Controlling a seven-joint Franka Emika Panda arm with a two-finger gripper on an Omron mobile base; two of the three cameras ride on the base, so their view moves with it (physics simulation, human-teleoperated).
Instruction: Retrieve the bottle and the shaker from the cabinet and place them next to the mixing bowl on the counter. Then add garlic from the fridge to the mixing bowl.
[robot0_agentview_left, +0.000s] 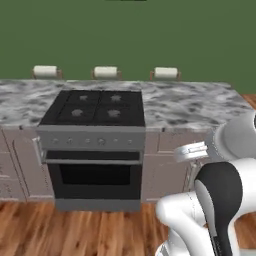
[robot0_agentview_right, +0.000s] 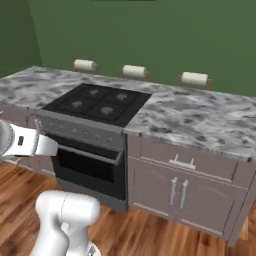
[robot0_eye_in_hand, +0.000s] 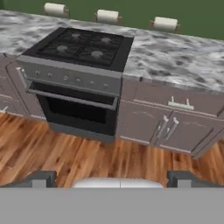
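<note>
**Base facing the stove island, fetching not yet begun**

The robot is standing on the wood floor before an island, and none of the things to fetch is lying on the stretch of table that the cameras are taking in. Judging by that, the first step, reaching the wall cabinet for the bottle and shaker, is still ahead; the next move is calling for the base to drive and turn away from this island until the cabinet comes into sight.

The pincer is standing wide, its two dark tips far apart with nothing between them.

The table is showing polished grey stone with dark veins. A matte black four-burner cooktop is sitting flush in it, above a brushed-grey oven with a bar handle. Mauve-brown doors are carrying slim grey pulls. Three pale cushioned stool tops are peeking over the far edge.
</note>
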